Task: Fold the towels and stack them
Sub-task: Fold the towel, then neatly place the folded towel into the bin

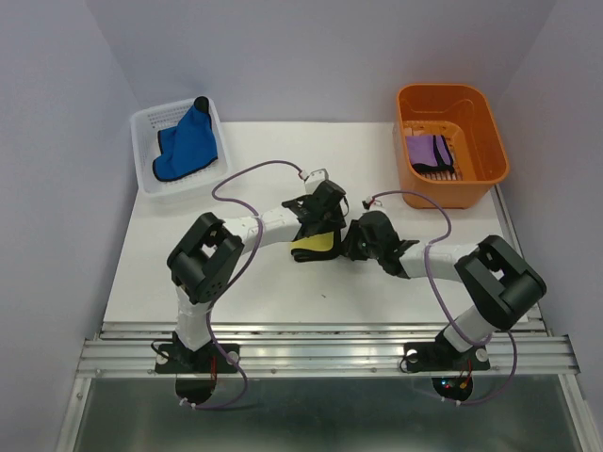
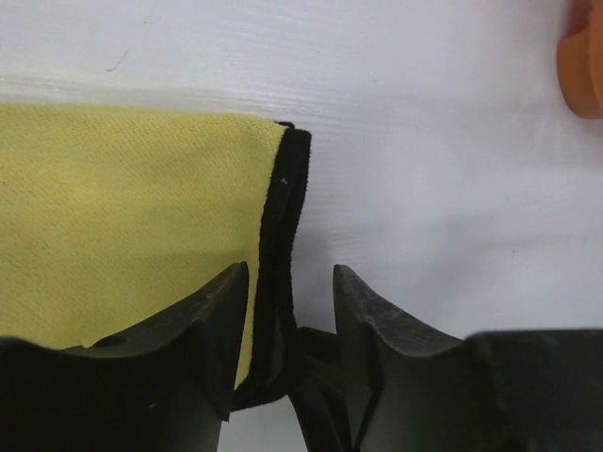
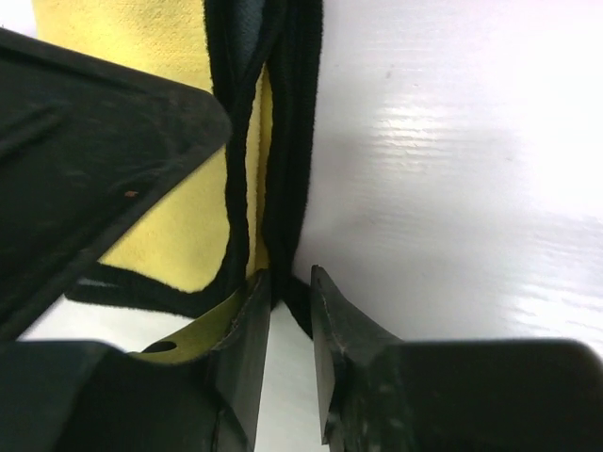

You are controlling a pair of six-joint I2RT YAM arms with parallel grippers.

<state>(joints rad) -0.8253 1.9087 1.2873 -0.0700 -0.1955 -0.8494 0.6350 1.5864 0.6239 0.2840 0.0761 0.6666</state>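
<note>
Well to the left of the yellow towel point(image 1: 311, 247) and farther back: basket point(image 1: 143, 155) holding the blue towel point(image 1: 188, 146). Bunched, not flat. Stretched diagonally, with a dark tip at the far right end and the bulk toward the near left.

Directly over the yellow towel's far side: left gripper point(image 1: 318, 229), angled down onto it. Jaws spread. In the left wrist view, one finger point(image 2: 212, 320) above the yellow face and the other toward the bare table point(image 1: 283, 292), with the dark edging point(image 2: 283, 207) between them. Edging close against the first finger, apart from the second; no pinch visible.

Yellow towel: lying on the table at mid-width, under the tips of both grippers. Folded in layers, with two dark hems side by side in the right wrist view. Visible patch in the top view longer left to right than front to back. True long axis not readable, being mostly covered by the grippers.

At the yellow towel's right edge: right gripper point(image 1: 350, 243). Jaws nearly pressed together, not pinching the dark hem between the fingers point(image 3: 250, 339). Black body of the left gripper crowding the left of that view, over the yellow face.

Well to the right of the yellow towel and farther back: bin point(image 1: 454, 193) holding the purple towel point(image 1: 433, 151). Folded, lying on the bin floor, purple part on the left, dark grey on the right.
</note>
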